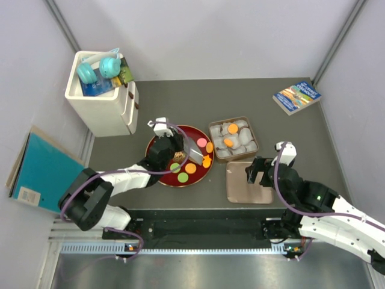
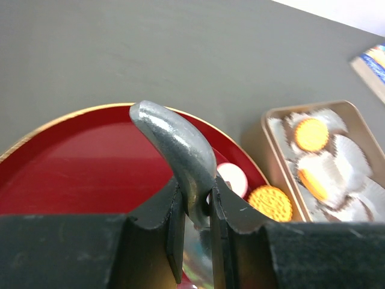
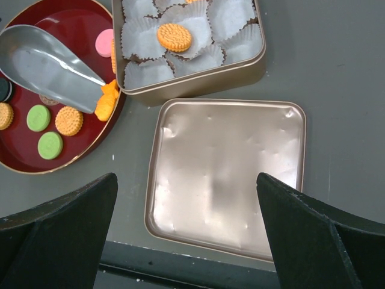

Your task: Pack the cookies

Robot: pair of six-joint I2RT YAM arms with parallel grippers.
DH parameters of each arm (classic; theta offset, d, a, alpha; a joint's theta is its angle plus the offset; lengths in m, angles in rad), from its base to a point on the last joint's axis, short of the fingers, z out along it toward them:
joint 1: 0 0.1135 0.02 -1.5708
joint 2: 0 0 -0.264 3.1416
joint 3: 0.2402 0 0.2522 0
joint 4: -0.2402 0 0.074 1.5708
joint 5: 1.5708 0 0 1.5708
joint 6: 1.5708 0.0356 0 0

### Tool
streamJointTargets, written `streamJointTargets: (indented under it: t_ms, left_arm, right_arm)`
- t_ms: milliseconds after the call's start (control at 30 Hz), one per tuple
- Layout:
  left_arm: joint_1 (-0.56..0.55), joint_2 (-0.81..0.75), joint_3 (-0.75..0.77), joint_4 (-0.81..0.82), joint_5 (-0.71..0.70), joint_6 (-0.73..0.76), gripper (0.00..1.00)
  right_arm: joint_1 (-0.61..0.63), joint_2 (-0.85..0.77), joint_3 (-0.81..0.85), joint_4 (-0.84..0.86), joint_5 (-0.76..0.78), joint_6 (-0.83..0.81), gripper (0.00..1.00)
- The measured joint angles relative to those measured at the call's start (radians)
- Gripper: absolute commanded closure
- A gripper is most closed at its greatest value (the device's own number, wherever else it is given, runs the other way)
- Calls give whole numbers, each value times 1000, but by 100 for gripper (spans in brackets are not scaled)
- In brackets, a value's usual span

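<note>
Silver scoop (image 2: 174,144) sits pinched tight by its handle in the left gripper (image 2: 195,208), over the red plate (image 2: 72,162). Some cookies (image 3: 69,120) lie on the plate below that hand. More sit in the tin (image 3: 192,87) to its right. The right gripper (image 3: 186,177) is spread wide, holding nothing, above the flat lid (image 3: 225,174).

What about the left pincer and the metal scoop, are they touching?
Touching. The left wrist view shows the left pincer shut on the scoop handle, both fingers pressed against the metal.
</note>
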Motion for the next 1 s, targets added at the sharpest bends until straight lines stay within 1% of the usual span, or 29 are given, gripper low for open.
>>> streamJointTargets:
  t_ms: [100,300,467,700,1000]
  left_arm:
    - [1,4,-27,47,38,-8,100]
    - [6,3,-91,153,66,-15,100]
    - [7,24,-147,249,78,-69,100]
    - [6,161,-221,480,87,-222,100]
    - [6,306,-275,690,64,-363,100]
  right_arm:
    - [0,0,0,0,0,0,2]
    - [0,14,0,1,-4,0,2]
    - [0,39,0,2,-15,0,2]
    - [0,44,0,2,-18,0,2]
    - [0,44,0,2,-18,0,2]
